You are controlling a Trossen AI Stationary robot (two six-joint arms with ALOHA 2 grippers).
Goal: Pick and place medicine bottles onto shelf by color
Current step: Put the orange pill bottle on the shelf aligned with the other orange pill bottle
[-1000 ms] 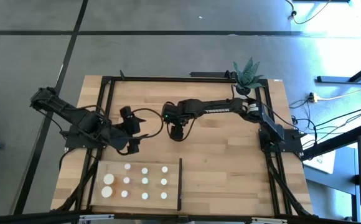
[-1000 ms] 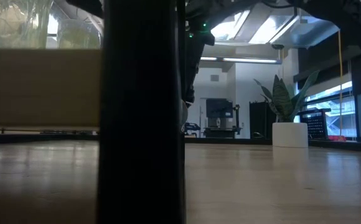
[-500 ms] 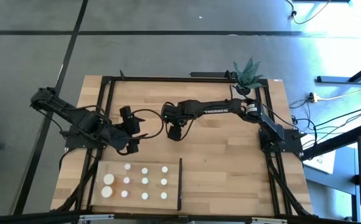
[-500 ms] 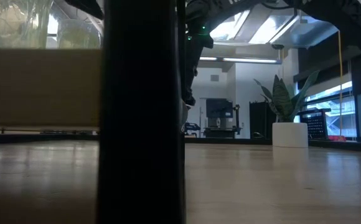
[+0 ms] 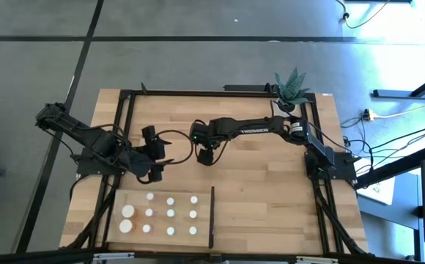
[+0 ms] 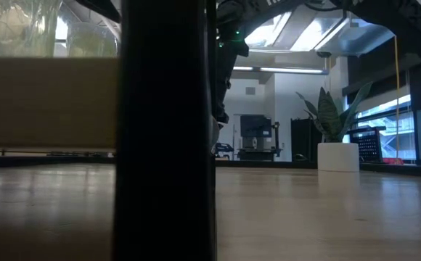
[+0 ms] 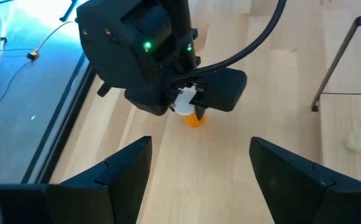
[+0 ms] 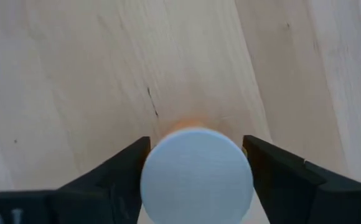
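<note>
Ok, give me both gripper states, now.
Left gripper: open, empty.
Right gripper: around the orange bottle; whether it grips cannot be told.

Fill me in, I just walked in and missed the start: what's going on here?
The right pincer is down at mid-table around an orange bottle with a white cap; whether its fingers grip the cap is unclear. The left pincer hangs open nearby, empty, pointing at that bottle. About a dozen bottles already stand on the shelf at the table's front left.
</note>
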